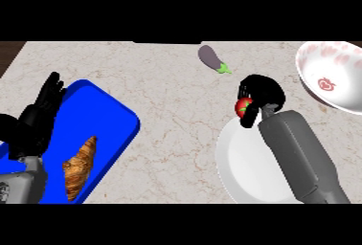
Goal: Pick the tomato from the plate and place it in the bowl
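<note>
A red tomato [243,105] with a green stem sits in my right hand [260,94], whose fingers and thumb curl round it. The hand holds it above the counter just past the upper left rim of the white plate [244,167]. The white bowl [332,79] with pink marks stands at the right edge, to the right of the hand and apart from it. My left hand [39,115] rests open at the left, fingers up, over the blue tray.
A blue tray [106,119] at the left holds a croissant [80,165]. A purple eggplant [212,58] lies on the marble counter at the back, between the tray and the bowl.
</note>
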